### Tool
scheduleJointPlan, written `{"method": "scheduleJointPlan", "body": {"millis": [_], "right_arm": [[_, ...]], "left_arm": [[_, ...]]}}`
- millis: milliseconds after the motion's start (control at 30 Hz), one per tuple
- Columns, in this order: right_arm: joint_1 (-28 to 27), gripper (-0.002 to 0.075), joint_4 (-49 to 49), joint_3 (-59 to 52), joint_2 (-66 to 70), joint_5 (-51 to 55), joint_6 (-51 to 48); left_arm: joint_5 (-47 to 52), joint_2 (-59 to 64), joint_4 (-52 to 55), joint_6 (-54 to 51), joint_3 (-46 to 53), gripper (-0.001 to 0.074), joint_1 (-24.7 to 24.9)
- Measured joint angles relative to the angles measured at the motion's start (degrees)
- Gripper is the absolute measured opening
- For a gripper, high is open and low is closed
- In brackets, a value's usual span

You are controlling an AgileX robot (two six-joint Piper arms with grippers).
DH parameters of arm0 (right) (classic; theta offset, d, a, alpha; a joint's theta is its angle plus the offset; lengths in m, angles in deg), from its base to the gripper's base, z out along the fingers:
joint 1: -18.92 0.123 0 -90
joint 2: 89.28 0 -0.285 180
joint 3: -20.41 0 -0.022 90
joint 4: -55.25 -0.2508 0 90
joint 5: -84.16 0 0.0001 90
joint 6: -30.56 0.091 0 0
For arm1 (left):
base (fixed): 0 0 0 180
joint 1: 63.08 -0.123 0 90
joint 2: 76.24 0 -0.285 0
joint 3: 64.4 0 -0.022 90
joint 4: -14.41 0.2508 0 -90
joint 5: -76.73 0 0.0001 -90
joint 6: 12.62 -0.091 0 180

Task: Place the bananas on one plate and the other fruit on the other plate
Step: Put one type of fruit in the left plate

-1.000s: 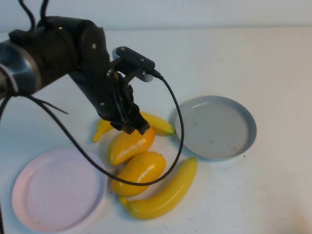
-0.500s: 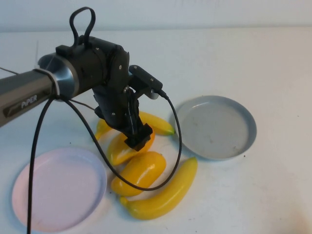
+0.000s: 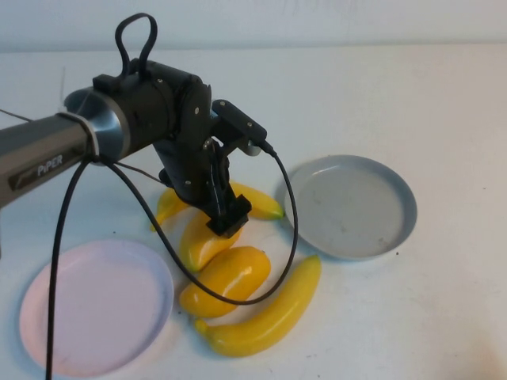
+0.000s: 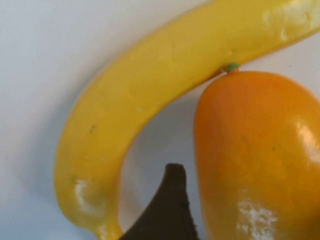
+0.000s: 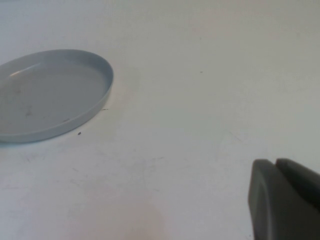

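Observation:
Two bananas lie on the table: one (image 3: 257, 203) behind the fruit cluster, one (image 3: 265, 315) at its front. Two orange-yellow mango-like fruits lie between them, the upper (image 3: 198, 244) and the lower (image 3: 227, 277). My left gripper (image 3: 226, 220) is low over the upper fruit and open. In the left wrist view one dark fingertip (image 4: 170, 200) sits between the rear banana (image 4: 145, 95) and that fruit (image 4: 255, 160); the other finger is out of view. The grey-blue plate (image 3: 348, 207) and the pink plate (image 3: 95, 309) hold nothing. My right gripper (image 5: 278, 167) is shut, hovering over bare table.
The left arm's black cable (image 3: 289, 214) loops down over the fruits and along the grey-blue plate's left rim. The right wrist view shows that plate's rim (image 5: 107, 80) some way from the right gripper, with white table between them.
My left gripper has opened from shut. The left arm has swung round and settled lower over the upper orange-yellow fruit. That fruit has turned and shifted slightly; the other fruits and the plates have not moved.

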Motion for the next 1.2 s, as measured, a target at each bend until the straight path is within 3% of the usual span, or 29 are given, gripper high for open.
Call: {"method": "scheduleJointPlan", "body": {"millis": [367, 633, 967, 1200], "right_arm": [[0.0, -0.0017, 0.0, 0.0, 0.0, 0.0, 0.0], [0.0, -0.0017, 0.0, 0.0, 0.0, 0.0, 0.0], [0.0, -0.0017, 0.0, 0.0, 0.0, 0.0, 0.0], [0.0, -0.0017, 0.0, 0.0, 0.0, 0.0, 0.0]], "left_arm": [[1.3, 3.9, 0.0, 0.0, 0.0, 0.0621, 0.0], [1.4, 4.0, -0.1, 0.0, 0.0, 0.0554, 0.0], [14.4, 3.4, -1.1, 8.9, -9.6, 0.0554, 0.0], [15.6, -5.4, -1.1, 11.0, -6.5, 0.0554, 0.0]]}}
